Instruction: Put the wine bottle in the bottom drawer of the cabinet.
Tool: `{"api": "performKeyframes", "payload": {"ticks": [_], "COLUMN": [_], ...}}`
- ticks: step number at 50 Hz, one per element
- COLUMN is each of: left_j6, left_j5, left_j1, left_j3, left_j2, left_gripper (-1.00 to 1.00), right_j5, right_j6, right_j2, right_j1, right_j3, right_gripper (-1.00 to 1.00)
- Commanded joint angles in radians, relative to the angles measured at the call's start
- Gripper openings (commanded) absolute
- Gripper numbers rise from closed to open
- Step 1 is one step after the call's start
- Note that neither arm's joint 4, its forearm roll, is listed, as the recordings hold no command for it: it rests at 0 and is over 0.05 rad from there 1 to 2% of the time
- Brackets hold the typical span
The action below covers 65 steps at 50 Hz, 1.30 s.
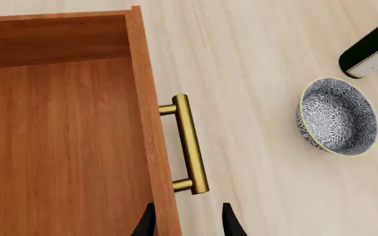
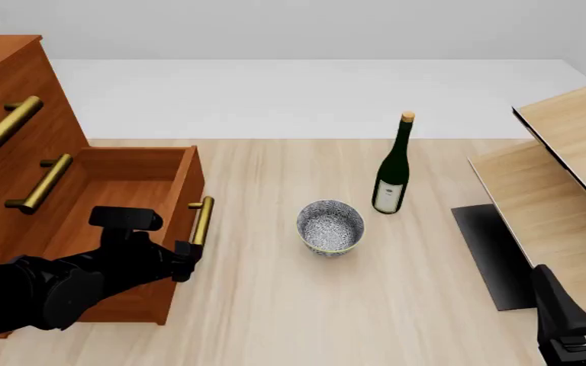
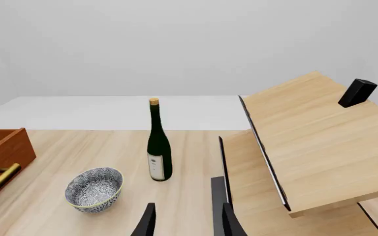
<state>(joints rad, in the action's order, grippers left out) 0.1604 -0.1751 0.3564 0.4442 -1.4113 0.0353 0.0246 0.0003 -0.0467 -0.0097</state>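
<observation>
Nearest us, lower right of the front view, our right gripper (image 2: 578, 316) waits parted and empty, farther than the parted left gripper (image 2: 183, 260) from the upright bottle (image 2: 393, 169) up-left of it; drawer (image 2: 130, 200) open, left.

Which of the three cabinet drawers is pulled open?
The bottom drawer: it juts out from the cabinet with its empty inside showing, and the left hand is beside its brass handle. The two upper drawers sit shut, only their handles protruding.
</observation>
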Motion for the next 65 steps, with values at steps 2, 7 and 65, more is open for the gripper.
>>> {"api": "performKeyframes", "payload": {"ticks": [2, 7, 65], "left_j6": [0.059, 0.040, -0.207], "left_j5": [0.029, 0.094, 0.086], "left_j1": [0.057, 0.068, 0.272], "left_j3": [0.010, 0.030, 0.445], "left_j2": [0.042, 0.116, 0.245], "left_gripper": [1.00, 1.00, 1.00], "right_j5": [-0.001, -0.001, 0.001], "right_j6": [0.002, 0.002, 0.010], "right_j2": [0.000, 0.000, 0.000], "right_j1": [0.001, -0.001, -0.009], "right_j3": [0.000, 0.001, -0.039], "right_gripper": [1.00, 1.00, 1.00]}}
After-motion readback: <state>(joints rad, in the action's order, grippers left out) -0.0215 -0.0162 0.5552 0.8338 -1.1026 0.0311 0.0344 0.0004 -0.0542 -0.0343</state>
